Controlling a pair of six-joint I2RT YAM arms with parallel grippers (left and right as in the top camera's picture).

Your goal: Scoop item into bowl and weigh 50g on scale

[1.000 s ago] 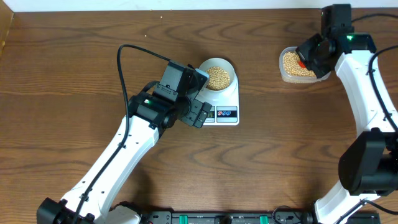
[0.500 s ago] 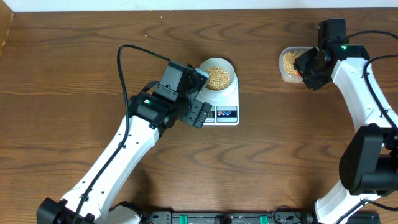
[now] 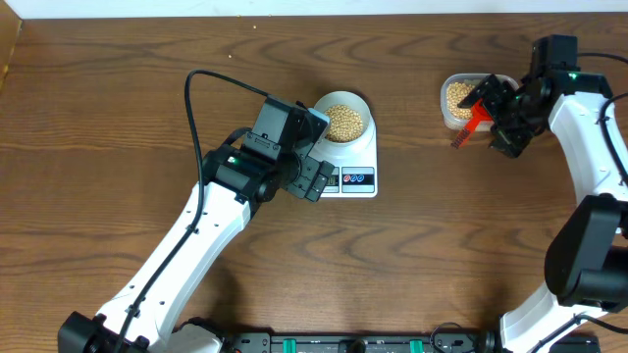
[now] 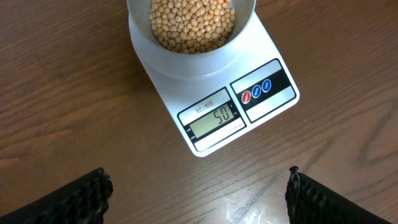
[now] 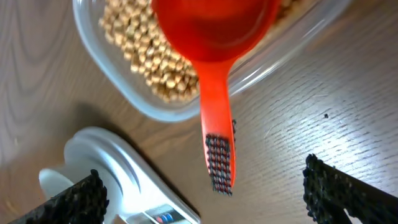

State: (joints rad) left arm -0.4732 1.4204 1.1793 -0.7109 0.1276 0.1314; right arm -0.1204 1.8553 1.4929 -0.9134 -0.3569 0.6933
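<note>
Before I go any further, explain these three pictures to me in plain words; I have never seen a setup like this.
These are two white robot arms at a wooden table. One picture looks down from a fixed camera above. The other two come from a camera on each wrist, with the dark fingertips in the bottom corners.

On the table stands a white kitchen scale carrying a small bowl of beans; its screen reads 50. Near the right arm sits a clear plastic tub with more beans. A red scoop lies with its cup over the tub.

The left gripper hovers open by the scale. The right gripper is open too, fingers either side of the scoop's handle without touching it, so nothing is held.
</note>
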